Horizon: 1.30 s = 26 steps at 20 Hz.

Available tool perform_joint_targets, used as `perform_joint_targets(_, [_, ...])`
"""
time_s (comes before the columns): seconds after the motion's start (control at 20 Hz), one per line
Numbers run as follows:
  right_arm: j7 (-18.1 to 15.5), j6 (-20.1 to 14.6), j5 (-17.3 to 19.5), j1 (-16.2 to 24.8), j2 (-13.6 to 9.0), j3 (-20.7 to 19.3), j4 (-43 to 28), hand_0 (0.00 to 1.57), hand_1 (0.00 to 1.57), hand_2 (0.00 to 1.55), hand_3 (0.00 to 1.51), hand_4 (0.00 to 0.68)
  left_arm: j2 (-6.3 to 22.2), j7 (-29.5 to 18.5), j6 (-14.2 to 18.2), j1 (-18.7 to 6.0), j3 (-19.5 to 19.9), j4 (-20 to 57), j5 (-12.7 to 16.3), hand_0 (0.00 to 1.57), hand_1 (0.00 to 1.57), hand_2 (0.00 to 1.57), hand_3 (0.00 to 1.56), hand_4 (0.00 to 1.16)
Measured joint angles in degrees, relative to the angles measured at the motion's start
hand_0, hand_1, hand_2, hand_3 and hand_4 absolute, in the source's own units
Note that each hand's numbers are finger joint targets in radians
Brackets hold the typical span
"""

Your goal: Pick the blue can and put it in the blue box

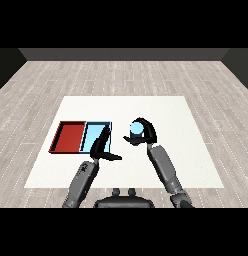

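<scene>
Got the blue can in hand, now it's just the carry over to the blue box.

Biggest first: the white bench [161,165] has the red tray [69,136] and the blue box [95,134] side by side toward its left edge, box on the inner side. My right hand [145,134] is curled round the blue can [136,130], which looks lifted near the bench's middle, just right of the box. My left hand [102,149] sits with fingers straight at the box's near rim, holding nothing. I'd slide that one clear, keep the can upright, and only release once it's well inside the rim.
</scene>
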Motion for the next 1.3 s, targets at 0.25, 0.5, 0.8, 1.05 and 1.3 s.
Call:
perform_joint_targets(0.25, [-0.33, -1.91, -0.35, -0.58, 0.17, 3.80, -0.02, 1.43, 1.43, 1.46, 1.43, 0.627, -0.01, -2.25, 2.37, -3.68, -2.29, 5.85, 0.04, 0.00, 0.00, 0.00, 0.00, 0.00])
perform_joint_targets(0.5, [-0.24, -3.13, -0.54, -0.54, 0.23, 6.35, -0.20, 1.43, 1.43, 1.46, 1.43, 0.613, -0.02, -2.44, 5.55, -7.51, -4.70, 9.76, 1.76, 0.00, 0.00, 0.00, 0.00, 0.00])
perform_joint_targets(0.8, [1.32, -3.25, -0.65, -1.98, 0.20, 7.05, -1.08, 1.44, 1.44, 1.46, 1.42, 0.613, -0.02, -4.12, 5.21, -7.46, -5.54, 12.38, 2.89, 0.00, 0.00, 0.00, 0.00, 0.00])
perform_joint_targets(1.05, [1.41, -4.20, 0.17, -0.48, 0.23, 9.16, -3.40, 1.43, 1.43, 1.46, 1.42, 0.624, -0.01, -7.18, 6.43, -7.80, -7.86, 15.05, 4.56, 0.00, 0.00, 0.00, 0.00, 0.00])
perform_joint_targets(1.3, [0.83, -5.89, 0.02, 0.81, 0.24, 12.24, -4.56, 1.46, 1.46, 1.47, 1.42, 0.616, -0.02, -6.85, 7.32, -10.49, -8.54, 16.14, 6.01, 0.00, 0.00, 0.00, 0.00, 0.00])
